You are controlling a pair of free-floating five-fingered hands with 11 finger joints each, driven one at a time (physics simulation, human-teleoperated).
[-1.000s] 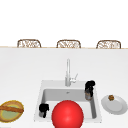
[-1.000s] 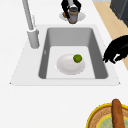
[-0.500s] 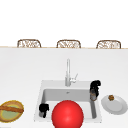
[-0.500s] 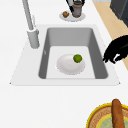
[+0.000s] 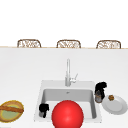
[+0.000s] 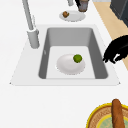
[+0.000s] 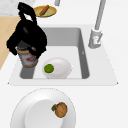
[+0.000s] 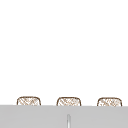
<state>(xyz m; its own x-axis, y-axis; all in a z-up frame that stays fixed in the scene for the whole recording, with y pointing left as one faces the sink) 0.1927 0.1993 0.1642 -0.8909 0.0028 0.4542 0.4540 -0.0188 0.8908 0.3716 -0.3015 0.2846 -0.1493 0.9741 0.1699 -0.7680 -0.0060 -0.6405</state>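
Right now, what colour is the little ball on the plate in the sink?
Green. The ball sits on the white plate, best seen in the left side view.

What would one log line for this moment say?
right hand: curled on jar, sink's right rim | left hand: idle, front-left | sink: lime on plate

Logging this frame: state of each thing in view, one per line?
right hand: shut on jar, at the sink's right rim
jar: upright, gripped from above
left hand: fingers curled, holds nothing
lime: on the plate in the basin
faucet: no water showing
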